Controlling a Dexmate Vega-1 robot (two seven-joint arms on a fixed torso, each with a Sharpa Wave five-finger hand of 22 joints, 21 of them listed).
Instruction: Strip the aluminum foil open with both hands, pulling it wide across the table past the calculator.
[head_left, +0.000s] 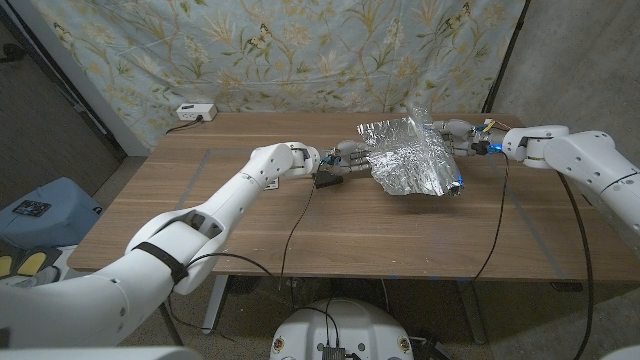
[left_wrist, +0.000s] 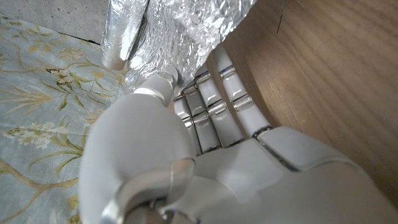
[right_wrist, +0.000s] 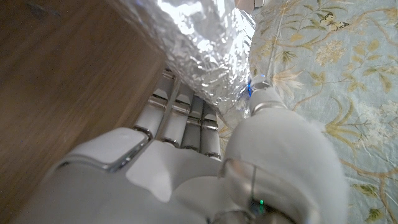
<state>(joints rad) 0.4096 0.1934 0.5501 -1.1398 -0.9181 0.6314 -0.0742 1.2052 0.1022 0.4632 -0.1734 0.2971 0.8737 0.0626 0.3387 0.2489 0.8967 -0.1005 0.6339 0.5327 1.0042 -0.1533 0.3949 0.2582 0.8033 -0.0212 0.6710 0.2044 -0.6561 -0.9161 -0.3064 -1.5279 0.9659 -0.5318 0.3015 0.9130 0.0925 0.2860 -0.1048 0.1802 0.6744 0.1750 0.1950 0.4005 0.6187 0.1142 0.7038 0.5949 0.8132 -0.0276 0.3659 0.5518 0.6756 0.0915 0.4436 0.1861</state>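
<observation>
While both hands (head_left: 345, 157) (head_left: 452, 133) pinch foil (head_left: 408, 155), wrist views show fingers (left_wrist: 214, 102).

A makeshift robot test room: a wooden bench (head_left: 300, 225) stands before a floral cloth backdrop (head_left: 300, 50) hung over bare grey walls (head_left: 570, 60), with cables (head_left: 292, 235) trailing down.

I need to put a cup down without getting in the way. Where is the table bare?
The near half of the table, in front of the foil, is bare apart from two cables. The far left corner is free beside the white box. It is crowded mid-table, where the left hand and right hand grip the foil.
</observation>
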